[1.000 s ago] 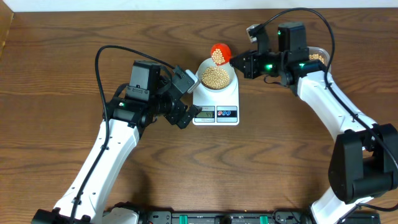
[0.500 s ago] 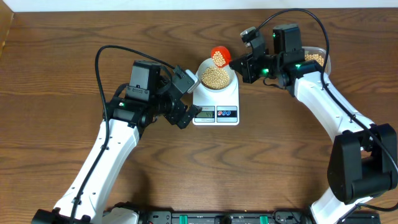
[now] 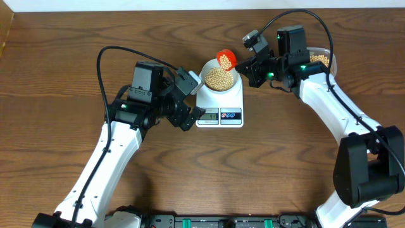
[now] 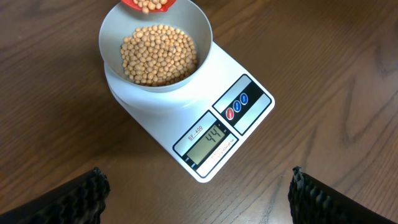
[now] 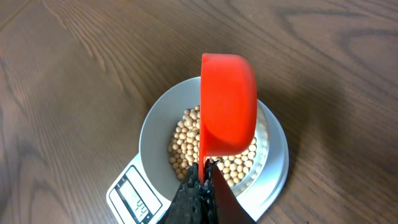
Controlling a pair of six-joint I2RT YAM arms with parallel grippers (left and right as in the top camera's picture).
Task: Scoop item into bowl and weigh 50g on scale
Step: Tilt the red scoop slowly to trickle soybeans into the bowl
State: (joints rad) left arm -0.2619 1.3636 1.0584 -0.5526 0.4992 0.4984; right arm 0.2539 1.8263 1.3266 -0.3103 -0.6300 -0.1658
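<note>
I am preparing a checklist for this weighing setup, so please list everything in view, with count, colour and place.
small round tan-yellow beans: many, tan-yellow, mostly in the bowl, some in scoop and tub
round white bowl: one, white, on the scale
rectangular white digital scale: one, white, table middle, display reads 44
red plastic scoop: one, red, above the bowl's rim
clear plastic tub: one, transparent, partly hidden under the right arm
brown wooden table: one, brown, under everything
left gripper: one, black, open, beside the scale
right gripper: one, black, shut on the scoop
</note>
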